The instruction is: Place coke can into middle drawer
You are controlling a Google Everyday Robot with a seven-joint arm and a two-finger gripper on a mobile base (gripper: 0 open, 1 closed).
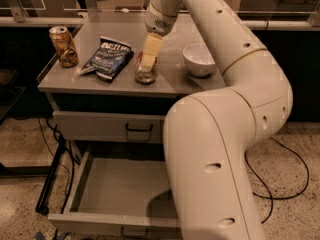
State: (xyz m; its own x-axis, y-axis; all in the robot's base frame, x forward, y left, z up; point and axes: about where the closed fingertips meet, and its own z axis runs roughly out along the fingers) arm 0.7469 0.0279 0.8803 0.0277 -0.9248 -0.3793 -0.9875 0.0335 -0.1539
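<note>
The coke can [144, 74] lies on the grey cabinet top [90, 81], near its front edge, with a silver end facing me and a sliver of red on its left side. My gripper [149, 54] reaches down from above and is still just above the can, hiding most of it. The middle drawer [120, 190] is pulled open below, with a bare grey floor, low side walls and a dark handle [134, 232] at its front. My arm's large lower link covers the drawer's right part.
A brown-gold can [63, 46] stands at the top's left. A blue chip bag [108, 58] lies just left of the coke can. A white bowl [199, 59] sits to the right. A closed drawer front [100, 126] is above the open drawer. Cables run on the floor.
</note>
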